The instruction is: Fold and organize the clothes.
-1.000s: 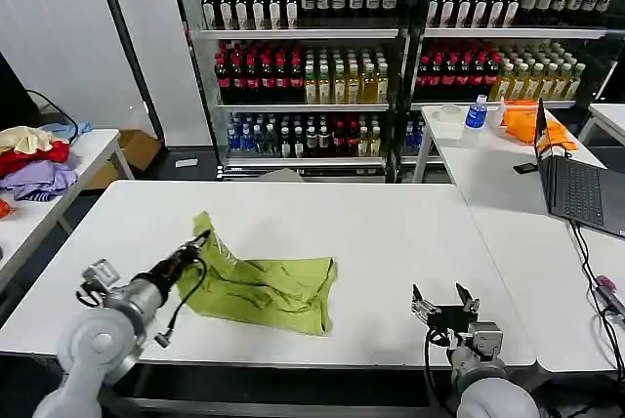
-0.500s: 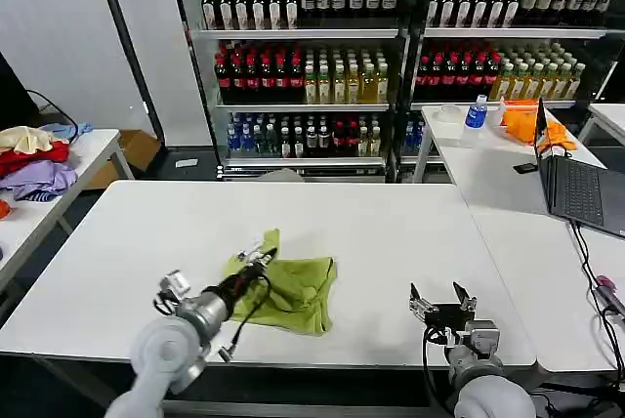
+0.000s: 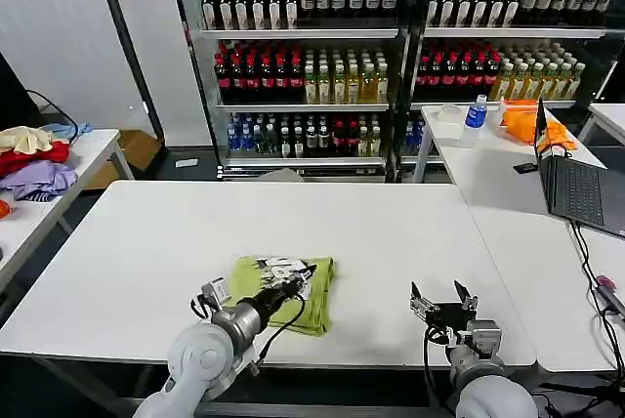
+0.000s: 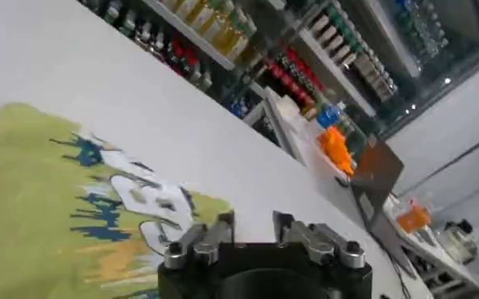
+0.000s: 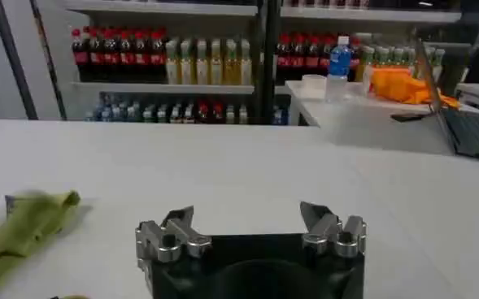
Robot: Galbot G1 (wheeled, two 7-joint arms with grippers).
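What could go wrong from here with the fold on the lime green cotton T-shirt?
1. The left gripper, open, sits right over the lime green cotton T-shirt; pulling away could snag the top layer and undo the fold.
2. The shirt lies near the white table's front edge, so any drag toward the robot might slide it off.

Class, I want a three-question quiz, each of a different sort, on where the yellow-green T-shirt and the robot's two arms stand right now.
1. True or false: the T-shirt lies folded with its printed graphic facing up.
2. Which gripper is over the T-shirt? A) left gripper B) right gripper
3. Fill in: the right gripper's jaws are ____, with nothing between them, above the white table.

Key: 1 true; 2 A; 3 open.
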